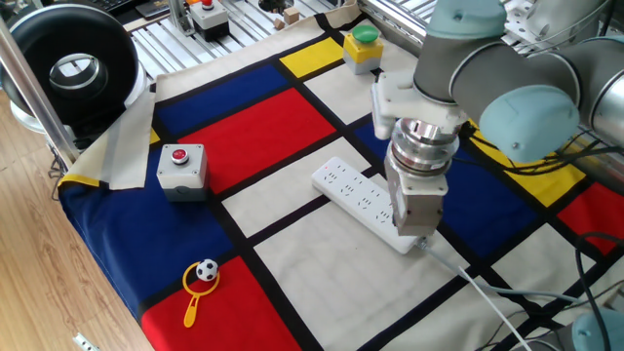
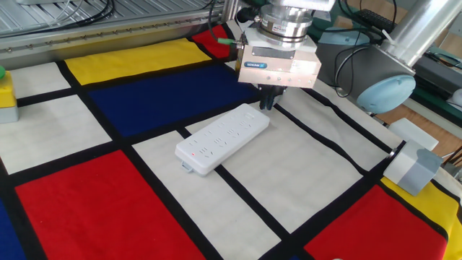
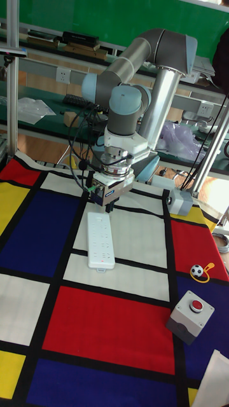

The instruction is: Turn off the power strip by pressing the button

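The power strip (image 2: 222, 138) lies flat on a white field of the coloured cloth (image 2: 144, 87), near the middle of the table. It lies at an angle to the cloth's black lines. One end has a small red light; the other end is under the gripper (image 2: 268, 100). In the one fixed view, a white cable (image 1: 487, 292) leaves this covered end and runs toward the table's near edge.

The gripper points straight down over that end of the strip. Its dark fingers (image 3: 107, 205) are just above the strip or touching it; I cannot tell which. The fingers are nearly together. The button itself I cannot make out on the white casing.

A grey box with a red button (image 1: 181, 167) stands well apart from the strip, toward the cloth's edge. A yellow box with a green button (image 1: 362, 48) stands near the far edge. A small toy with a football (image 1: 201, 283) lies near a corner.
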Available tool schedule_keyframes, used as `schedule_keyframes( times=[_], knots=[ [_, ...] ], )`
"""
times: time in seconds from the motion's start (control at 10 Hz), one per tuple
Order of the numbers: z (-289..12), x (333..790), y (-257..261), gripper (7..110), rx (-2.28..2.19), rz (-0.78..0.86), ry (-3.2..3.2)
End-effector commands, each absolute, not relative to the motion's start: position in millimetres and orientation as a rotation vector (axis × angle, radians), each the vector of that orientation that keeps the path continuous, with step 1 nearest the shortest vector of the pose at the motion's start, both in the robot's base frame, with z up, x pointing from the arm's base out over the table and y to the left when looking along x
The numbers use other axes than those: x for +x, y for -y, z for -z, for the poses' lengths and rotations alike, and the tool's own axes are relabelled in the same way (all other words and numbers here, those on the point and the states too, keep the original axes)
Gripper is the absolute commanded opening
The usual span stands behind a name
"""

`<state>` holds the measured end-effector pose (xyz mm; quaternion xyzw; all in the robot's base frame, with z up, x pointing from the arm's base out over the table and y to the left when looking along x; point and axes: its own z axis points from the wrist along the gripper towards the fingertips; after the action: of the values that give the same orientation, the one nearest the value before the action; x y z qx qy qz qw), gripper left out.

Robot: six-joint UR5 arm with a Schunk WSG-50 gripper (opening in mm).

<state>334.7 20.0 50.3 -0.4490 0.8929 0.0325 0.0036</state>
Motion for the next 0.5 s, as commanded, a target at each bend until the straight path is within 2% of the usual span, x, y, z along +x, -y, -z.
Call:
schedule_keyframes(
  times=[0.0,0.1,0.2,0.4],
  knots=[
    [-53,339,-30,7,-1.674,-0.14,-2.596],
    [-55,341,-46,7,-1.712,-0.214,-2.51],
    [-50,334,-40,7,-1.813,-0.219,-2.426],
    [-48,329,-7,7,-1.973,-0.068,-2.388]
  ],
)
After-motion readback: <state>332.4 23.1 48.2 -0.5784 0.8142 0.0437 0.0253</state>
